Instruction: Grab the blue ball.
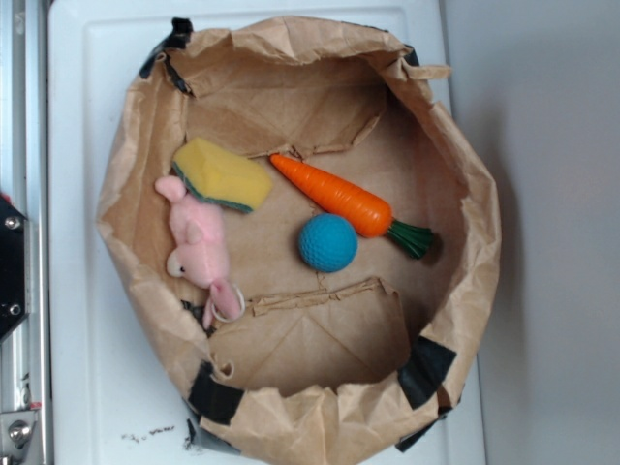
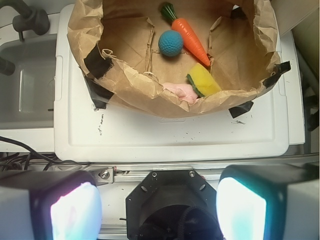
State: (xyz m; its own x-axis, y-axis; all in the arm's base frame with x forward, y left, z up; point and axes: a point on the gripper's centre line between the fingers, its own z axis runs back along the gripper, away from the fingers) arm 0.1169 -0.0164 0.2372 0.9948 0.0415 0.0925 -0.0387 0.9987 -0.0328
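Note:
The blue ball (image 1: 327,242) (image 2: 171,43) is a small teal round ball lying on the floor of a rolled-down brown paper bag (image 1: 465,223) (image 2: 130,85), just beside the orange carrot toy (image 1: 334,194) (image 2: 190,36). My gripper (image 2: 159,207) is open, its two pale pads wide apart at the bottom of the wrist view with nothing between them. It hangs well back from the bag, over the black base mount. The exterior view does not show the gripper.
Also in the bag lie a yellow sponge (image 1: 221,174) (image 2: 204,81) and a pink plush pig (image 1: 199,242) (image 2: 181,91). The bag stands on a white bin lid (image 1: 87,291) (image 2: 165,135). A grey sink (image 2: 25,85) lies to the left in the wrist view.

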